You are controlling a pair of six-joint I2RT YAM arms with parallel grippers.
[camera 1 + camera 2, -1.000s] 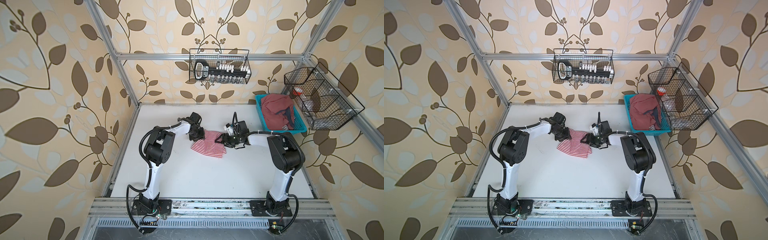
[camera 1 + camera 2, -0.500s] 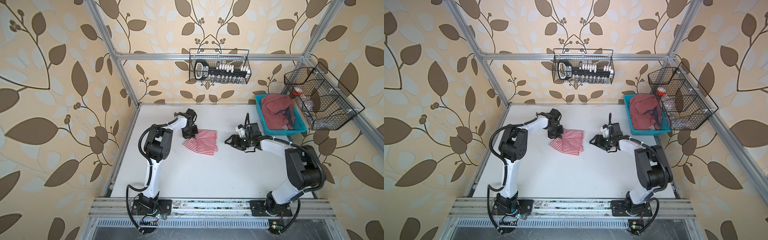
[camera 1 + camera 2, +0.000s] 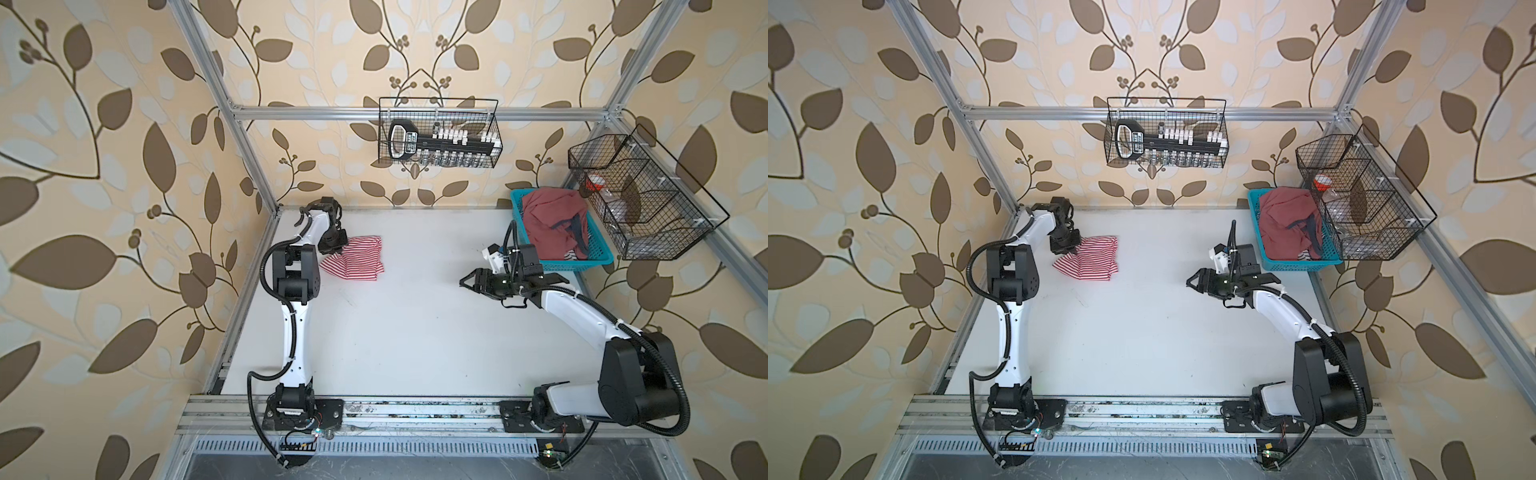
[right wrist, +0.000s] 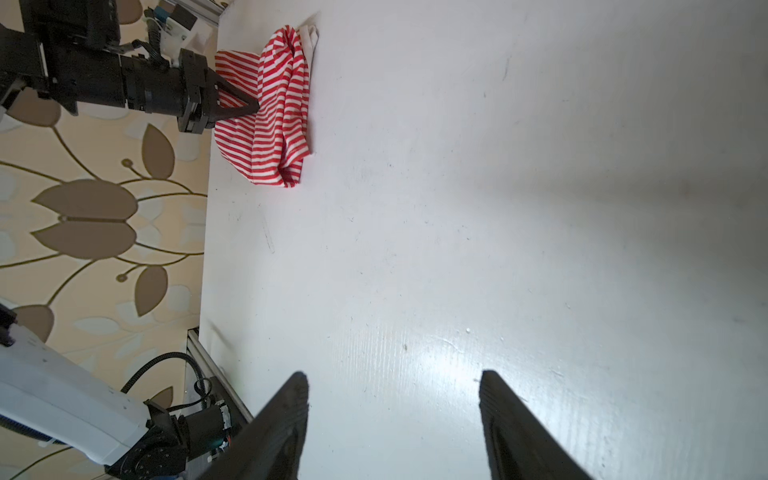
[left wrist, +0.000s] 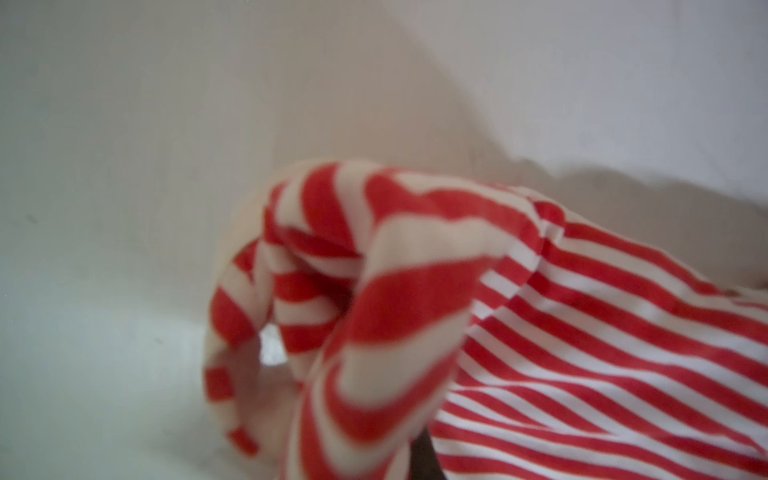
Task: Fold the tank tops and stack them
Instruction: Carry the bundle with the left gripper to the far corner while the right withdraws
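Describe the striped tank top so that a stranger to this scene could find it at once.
On the white table, look to the far left corner, where the left hand is shut on cloth. That crumpled cloth is the striped tank top: thin red-and-white stripes, unlike the dusty red top heaped in the blue basket.

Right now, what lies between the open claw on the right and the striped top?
Nothing: only bare white table separates the right gripper from the red-and-white striped tank top, as both top views and the right wrist view show.

striped top [image 5: 395, 299] blurred, right hand [image 4: 394, 374] cut off
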